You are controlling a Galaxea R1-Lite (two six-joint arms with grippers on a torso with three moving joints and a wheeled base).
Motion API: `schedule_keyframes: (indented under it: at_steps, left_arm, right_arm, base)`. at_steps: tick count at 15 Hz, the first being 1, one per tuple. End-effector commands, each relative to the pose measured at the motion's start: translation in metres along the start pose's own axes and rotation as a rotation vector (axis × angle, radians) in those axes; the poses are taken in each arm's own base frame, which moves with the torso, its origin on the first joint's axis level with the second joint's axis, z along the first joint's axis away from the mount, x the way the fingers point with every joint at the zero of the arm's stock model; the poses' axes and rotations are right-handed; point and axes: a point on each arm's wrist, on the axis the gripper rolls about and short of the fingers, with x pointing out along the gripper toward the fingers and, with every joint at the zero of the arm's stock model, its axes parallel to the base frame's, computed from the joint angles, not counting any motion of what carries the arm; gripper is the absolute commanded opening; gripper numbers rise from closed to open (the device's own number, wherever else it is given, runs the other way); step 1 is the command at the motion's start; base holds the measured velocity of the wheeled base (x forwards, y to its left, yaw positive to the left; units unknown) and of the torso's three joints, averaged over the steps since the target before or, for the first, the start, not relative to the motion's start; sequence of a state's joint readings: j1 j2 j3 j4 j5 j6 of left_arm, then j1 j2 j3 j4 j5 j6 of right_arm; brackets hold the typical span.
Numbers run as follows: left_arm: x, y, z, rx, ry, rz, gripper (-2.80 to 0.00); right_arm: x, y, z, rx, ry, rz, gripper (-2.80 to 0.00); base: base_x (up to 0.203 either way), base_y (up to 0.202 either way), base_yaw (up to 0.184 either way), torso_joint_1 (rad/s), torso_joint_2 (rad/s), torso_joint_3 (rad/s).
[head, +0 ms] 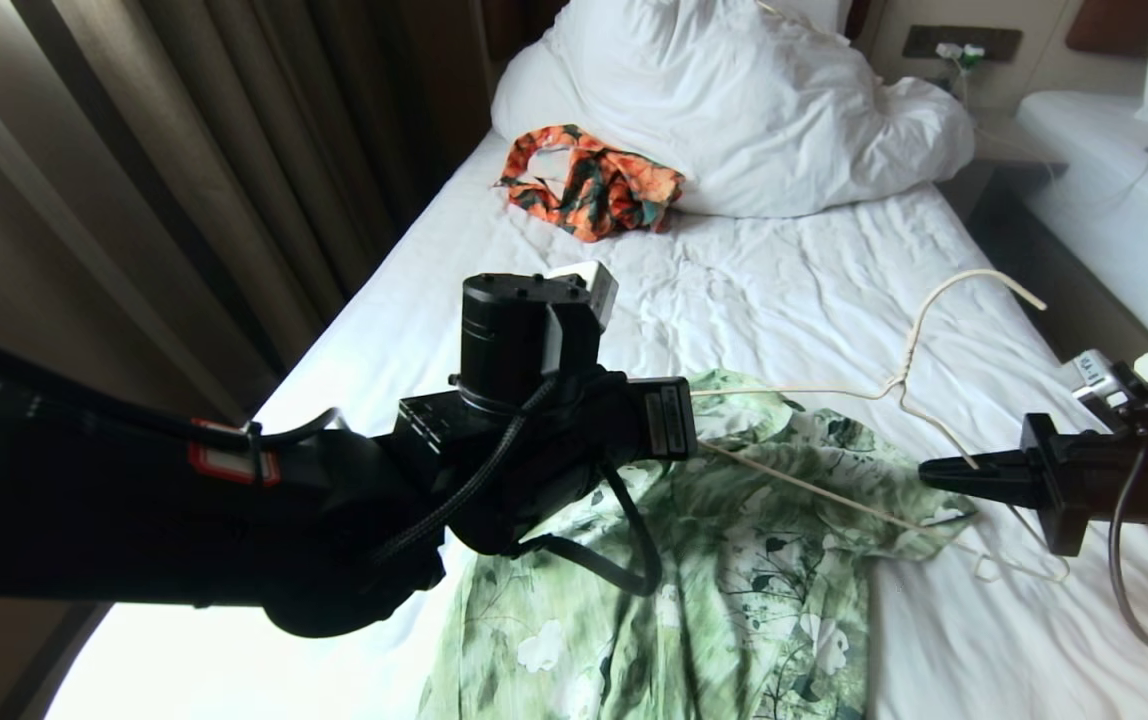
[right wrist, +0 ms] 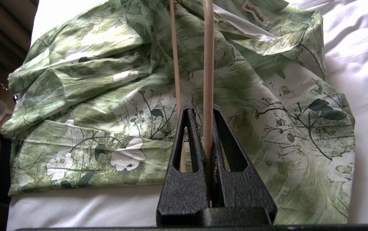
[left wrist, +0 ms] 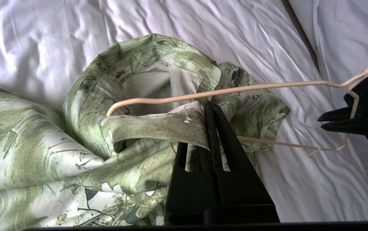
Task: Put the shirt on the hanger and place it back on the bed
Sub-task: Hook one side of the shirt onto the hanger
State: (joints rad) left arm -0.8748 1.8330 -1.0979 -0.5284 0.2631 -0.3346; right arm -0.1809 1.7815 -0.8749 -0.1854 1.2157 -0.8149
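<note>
Beneath both grippers lies the bed [head: 794,300], its wrinkled white sheet stretching away to a bunched duvet [head: 744,100] and an orange-and-green garment [head: 589,180], both well beyond the work.

Under and between the two tools the shirt [head: 734,560] is spread on the sheet, collar end toward the pillows, its lower part running out of the head view. It looks thin, light and limp: it folds and bunches wherever it is lifted, so I judge it will sag from any single hold and slide easily along smooth wire. The firmer collar band or front edge by the neck is the sensible place to take it.

At the neck opening the left gripper [left wrist: 211,110] has its jaws pressed together on a fold of the shirt's front edge, lifting it so the neck gapes.

Off to its side the right gripper [head: 934,472] is clamped tight on the wire hanger [head: 919,335] near the twisted neck, hook pointing up and away. One hanger arm reaches from there across into the raised neck opening, its rounded end just inside the collar. The wire seems thin and springy, likely to flex or twist if pushed hard against the cloth.
</note>
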Motion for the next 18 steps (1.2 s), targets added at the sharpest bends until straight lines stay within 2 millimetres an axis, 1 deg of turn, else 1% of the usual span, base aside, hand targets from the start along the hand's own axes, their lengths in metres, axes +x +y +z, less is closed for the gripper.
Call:
schedule_keyframes:
  at_steps: [1, 5, 7, 9, 12, 15, 18]
  left_arm:
    - [0.002, 0.003, 0.000, 0.000, -0.003, 0.010, -2.80]
    - [0.005, 0.013, 0.007, 0.009, -0.023, 0.043, -2.80]
    - [0.007, 0.017, 0.008, 0.026, -0.037, 0.090, -2.80]
    - [0.008, 0.021, 0.007, 0.059, -0.037, 0.124, -2.80]
    - [-0.002, 0.025, 0.005, 0.123, -0.027, 0.176, -2.80]
    - [-0.003, 0.023, 0.012, 0.129, -0.069, 0.226, -2.80]
    - [-0.004, 0.011, 0.014, 0.130, -0.083, 0.192, -2.80]
  right_arm:
    - [-0.003, 0.012, -0.002, -0.005, -0.003, -0.001, -2.80]
    - [-0.010, 0.033, 0.002, -0.004, 0.000, -0.005, -2.80]
    - [-0.014, 0.040, 0.002, -0.002, 0.001, -0.012, -2.80]
    - [-0.020, 0.043, 0.001, 0.004, 0.004, -0.032, -2.80]
    - [-0.031, 0.045, 0.003, 0.000, 0.007, -0.073, -2.80]
    - [-0.033, 0.054, 0.002, 0.008, 0.009, -0.074, -2.80]
    - [-0.032, 0.057, 0.001, 0.013, 0.009, -0.067, -2.80]
  base:
    - [0.000, 0.000, 0.000, 0.000, 0.00, 0.000]
    - [0.000, 0.000, 0.000, 0.000, 0.00, 0.000]
    - [0.000, 0.000, 0.000, 0.000, 0.00, 0.000]
    - [0.000, 0.000, 0.000, 0.000, 0.00, 0.000]
    - [0.000, 0.000, 0.000, 0.000, 0.00, 0.000]
    - [0.000, 0.000, 0.000, 0.000, 0.00, 0.000]
    - [0.000, 0.000, 0.000, 0.000, 0.00, 0.000]
